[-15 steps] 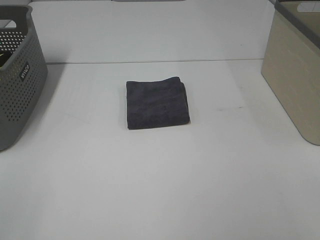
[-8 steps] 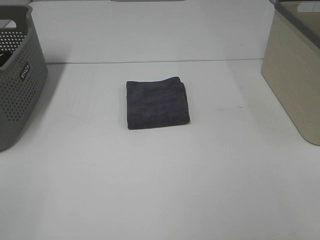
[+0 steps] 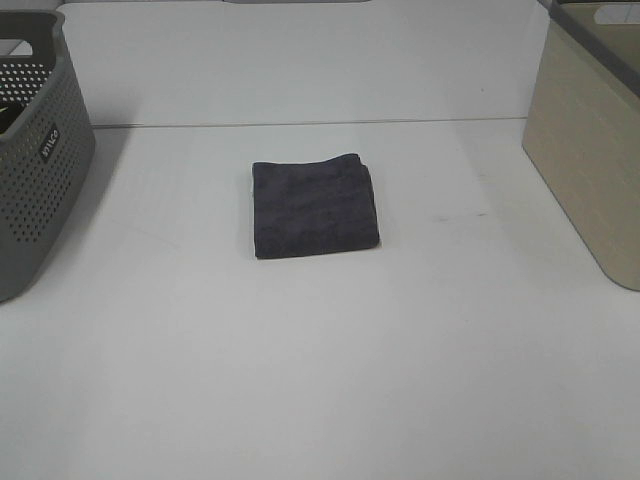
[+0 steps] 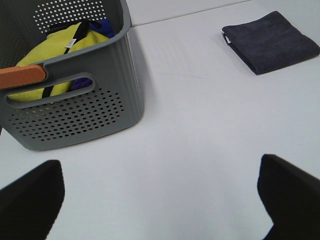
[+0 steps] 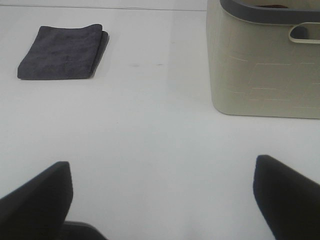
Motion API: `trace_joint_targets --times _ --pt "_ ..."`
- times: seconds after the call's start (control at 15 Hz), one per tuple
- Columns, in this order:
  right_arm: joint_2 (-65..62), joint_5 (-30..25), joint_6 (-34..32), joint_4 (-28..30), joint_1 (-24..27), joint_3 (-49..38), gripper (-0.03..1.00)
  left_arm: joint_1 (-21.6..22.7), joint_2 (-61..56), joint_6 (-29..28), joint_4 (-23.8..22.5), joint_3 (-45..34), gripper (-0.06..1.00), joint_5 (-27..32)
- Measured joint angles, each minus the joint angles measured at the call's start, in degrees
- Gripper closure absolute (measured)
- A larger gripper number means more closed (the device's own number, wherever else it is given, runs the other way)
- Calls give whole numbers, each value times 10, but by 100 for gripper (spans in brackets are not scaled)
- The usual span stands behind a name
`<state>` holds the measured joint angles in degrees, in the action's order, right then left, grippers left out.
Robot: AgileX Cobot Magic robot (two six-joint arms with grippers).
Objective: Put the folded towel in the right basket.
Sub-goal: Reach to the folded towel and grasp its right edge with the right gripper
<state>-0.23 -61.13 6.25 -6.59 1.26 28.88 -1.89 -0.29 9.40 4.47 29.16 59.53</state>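
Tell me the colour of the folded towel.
Dark charcoal grey folded towel; clearest in the exterior high view.

Folded towel [image 3: 314,208] lay flat on the desk [image 3: 320,380], roughly midway between the two baskets and touching neither. Left basket [image 3: 40,150] stood at the desk's left edge and right basket [image 3: 590,150] at its right edge, both well apart from the towel. Cloth items [image 4: 55,47] sat piled inside the left basket. Contents of the right basket could not be made out. Left tool [image 4: 160,200] hung over the desk on the near side of the left basket. Right tool [image 5: 162,200] hung over the desk on the near side of the right basket. The towel lay farther back from both tools, towards the desk's middle.
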Motion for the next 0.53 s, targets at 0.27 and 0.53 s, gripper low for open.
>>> trace_joint_targets --times 0.27,0.53 --pt "0 0 0 0 0 0 6 0 0 0 0 0 -4 0" --pt "0 0 0 0 0 0 6 0 0 0 0 0 -4 0"
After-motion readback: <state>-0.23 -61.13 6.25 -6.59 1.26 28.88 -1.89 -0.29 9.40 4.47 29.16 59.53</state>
